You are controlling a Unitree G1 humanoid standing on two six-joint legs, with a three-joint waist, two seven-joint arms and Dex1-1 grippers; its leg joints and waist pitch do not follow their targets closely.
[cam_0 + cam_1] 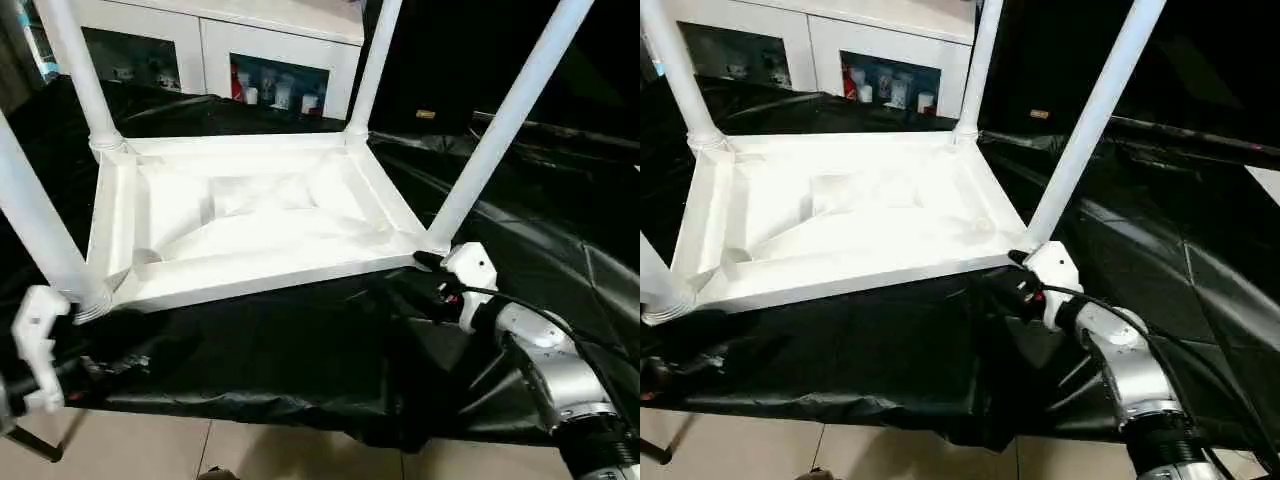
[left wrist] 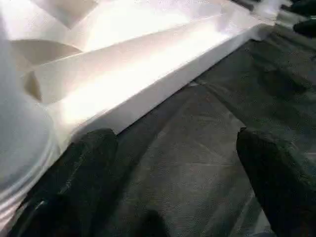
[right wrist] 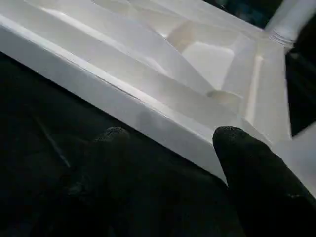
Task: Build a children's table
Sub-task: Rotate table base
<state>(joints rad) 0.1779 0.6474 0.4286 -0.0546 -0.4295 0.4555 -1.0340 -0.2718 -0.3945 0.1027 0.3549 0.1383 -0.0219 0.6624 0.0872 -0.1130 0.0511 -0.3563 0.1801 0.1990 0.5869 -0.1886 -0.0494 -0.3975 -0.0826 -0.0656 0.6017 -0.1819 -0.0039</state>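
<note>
Near the black-draped counter's (image 1: 300,380) front edge, the children's table (image 1: 250,215) lies upside-down, legs up, long axis crosswise, both wide-spread grippers (image 2: 173,163) (image 3: 165,143) empty beside its near rim.

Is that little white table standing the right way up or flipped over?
Flipped over. The tabletop lies with its ribbed underside facing up on the black cloth, and its legs point upward.

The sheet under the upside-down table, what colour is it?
Black. The sheet under the tabletop shows best in the left eye view.
</note>
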